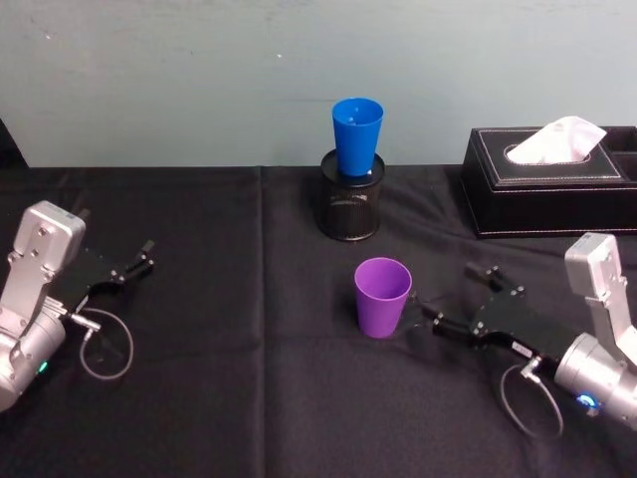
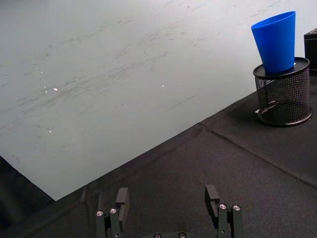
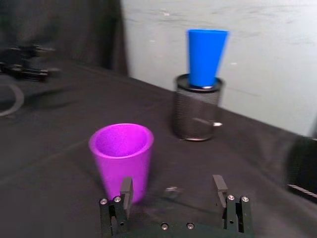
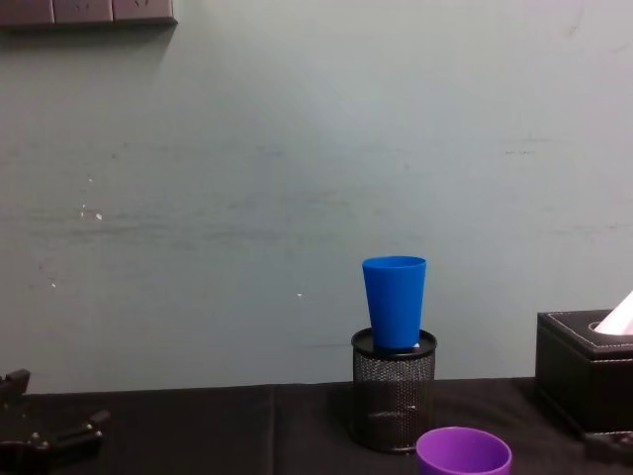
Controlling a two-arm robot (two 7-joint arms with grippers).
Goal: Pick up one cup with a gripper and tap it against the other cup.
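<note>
Just now the purple cup [image 1: 383,297] stands upright, mouth up, on the black-clothed table [image 1: 229,398], near its middle. The right gripper [image 1: 445,291] lies low over the cloth at about 3 o'clock from the cup, just beside it and pointing toward it. Its two fingers [image 3: 126,191] are spread wide and grip nothing. The cup is not squarely between them. In the right wrist view it stands just ahead of one fingertip, with the gap between the fingers mostly to the side of it. Whether that fingertip touches the cup's wall I cannot tell.

At 12 o'clock from the purple cup, a little apart, the blue cup [image 1: 356,134] stands upright with its base resting on top of a black mesh pen holder [image 1: 349,209]. A black tissue box [image 1: 547,184] sits at 3 o'clock from the holder. The left gripper [image 1: 144,257] rests at 9 o'clock from the purple cup, well apart, fingers parted and empty.
</note>
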